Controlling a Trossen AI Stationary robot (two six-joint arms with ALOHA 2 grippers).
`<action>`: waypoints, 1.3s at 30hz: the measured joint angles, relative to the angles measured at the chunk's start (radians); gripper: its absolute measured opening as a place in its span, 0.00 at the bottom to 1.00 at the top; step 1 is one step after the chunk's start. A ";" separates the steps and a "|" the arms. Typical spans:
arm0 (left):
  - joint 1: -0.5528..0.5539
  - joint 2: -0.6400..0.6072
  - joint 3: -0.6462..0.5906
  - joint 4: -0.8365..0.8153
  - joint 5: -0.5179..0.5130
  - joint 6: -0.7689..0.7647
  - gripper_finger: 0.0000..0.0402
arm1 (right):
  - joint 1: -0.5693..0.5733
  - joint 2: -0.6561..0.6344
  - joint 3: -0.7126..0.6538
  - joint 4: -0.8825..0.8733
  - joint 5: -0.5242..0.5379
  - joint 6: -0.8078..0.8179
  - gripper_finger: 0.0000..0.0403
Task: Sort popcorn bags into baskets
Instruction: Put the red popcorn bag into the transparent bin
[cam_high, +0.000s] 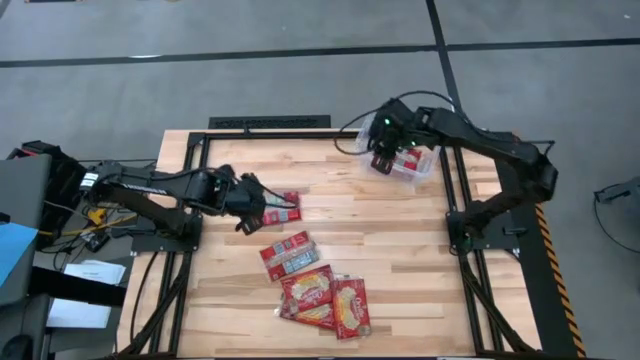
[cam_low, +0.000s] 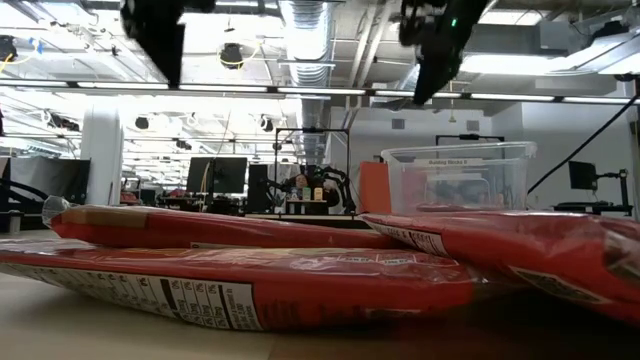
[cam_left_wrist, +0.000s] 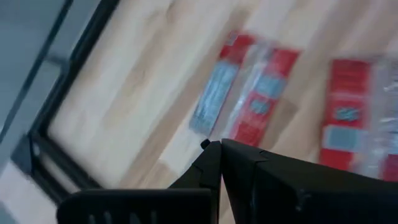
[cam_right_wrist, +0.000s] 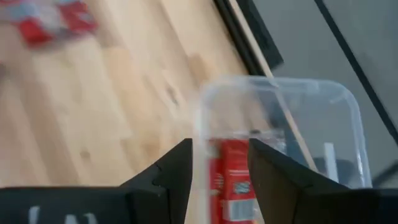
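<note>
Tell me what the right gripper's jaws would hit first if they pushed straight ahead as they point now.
Probably the red popcorn bag seen between the open jaws of the right gripper, lying in the clear basket; depth is unclear.

Wooden table w/ butcher-block slats, set in a black metal frame, on a grey floor crossed by dark lines. Off the table's left edge: a blue sheet, white papers and yellow cables. Low view, beyond the table: open workshop room w/ a white pillar, dark monitors, a silver ceiling duct and long strip lights.
</note>
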 joint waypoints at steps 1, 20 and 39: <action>0.002 -0.013 -0.048 0.013 0.004 -0.032 0.01 | 0.021 -0.014 0.000 0.001 0.001 0.014 0.43; 0.275 0.056 -0.720 0.998 0.294 -0.071 0.21 | 0.170 -0.004 -0.006 0.007 -0.045 0.096 0.38; 0.253 0.442 -0.584 1.409 0.481 -0.036 0.22 | 0.323 0.353 -0.006 0.268 -0.142 0.050 0.62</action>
